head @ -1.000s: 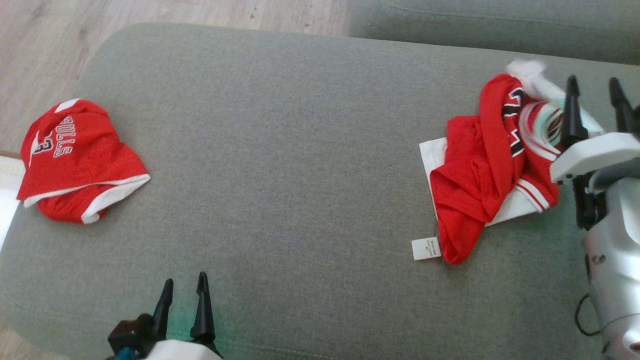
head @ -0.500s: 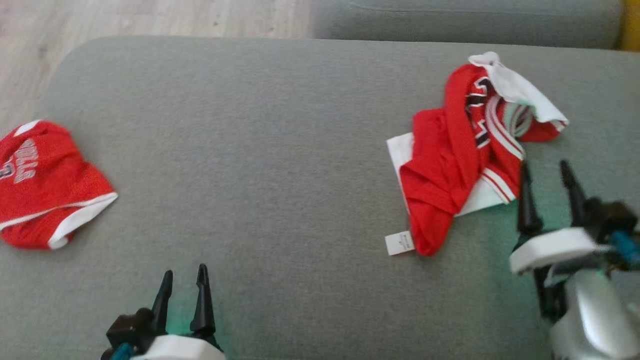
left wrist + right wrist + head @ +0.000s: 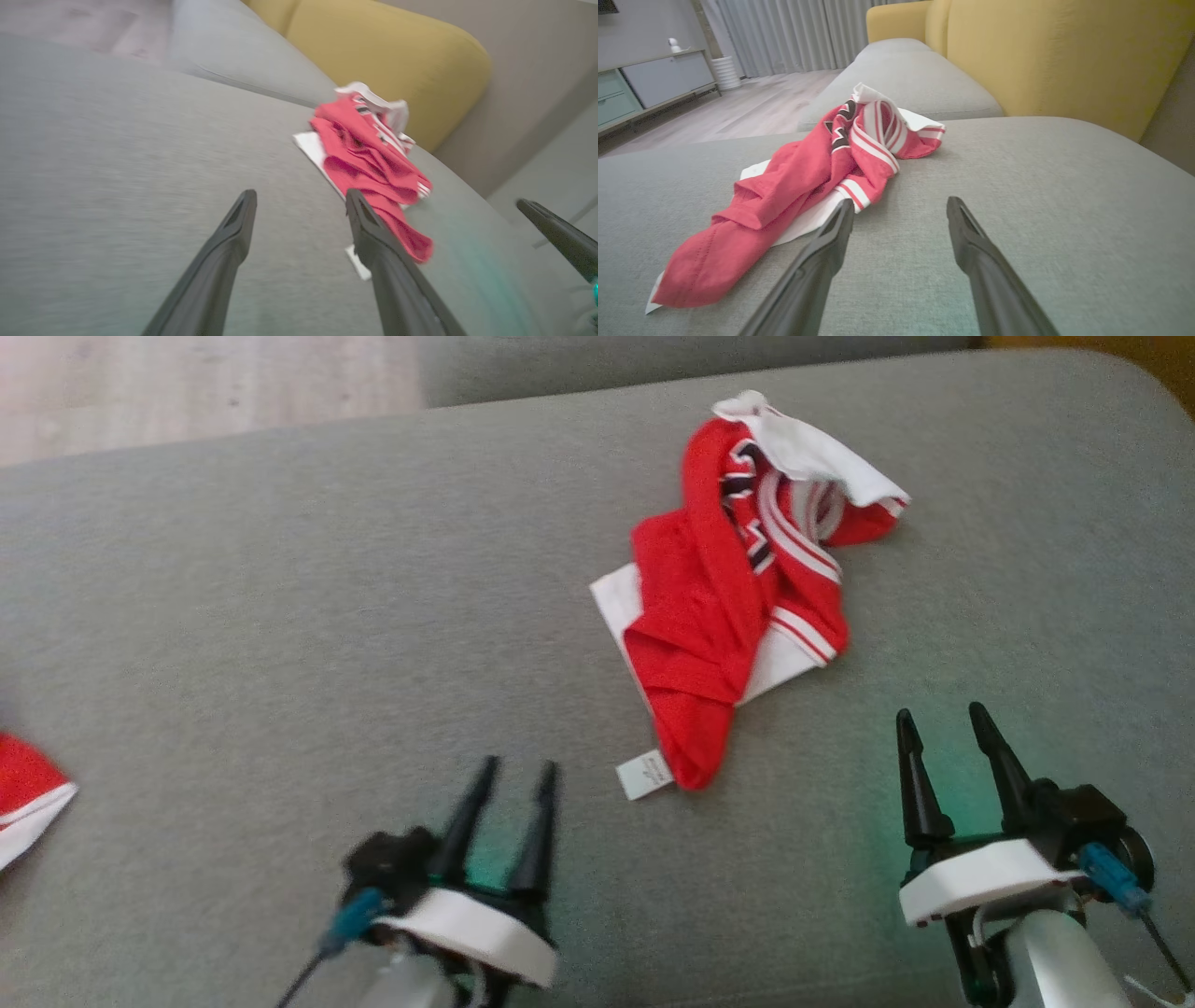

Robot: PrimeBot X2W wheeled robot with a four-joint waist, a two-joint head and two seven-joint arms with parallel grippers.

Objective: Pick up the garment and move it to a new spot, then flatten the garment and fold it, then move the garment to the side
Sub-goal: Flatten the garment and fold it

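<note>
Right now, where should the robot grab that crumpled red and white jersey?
Probably the striped loop at the far end of the red and white jersey: it stands up off the grey fabric cushion, easy to pinch. Come from above with the nearer right gripper.

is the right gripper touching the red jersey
Apart. The head view shows bare grey cushion between the right gripper and the red jersey.

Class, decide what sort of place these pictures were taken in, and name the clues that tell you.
Probably a living room: a grey sofa seat with yellow back cushions, long curtains, and a low sideboard on a wooden floor.
</note>
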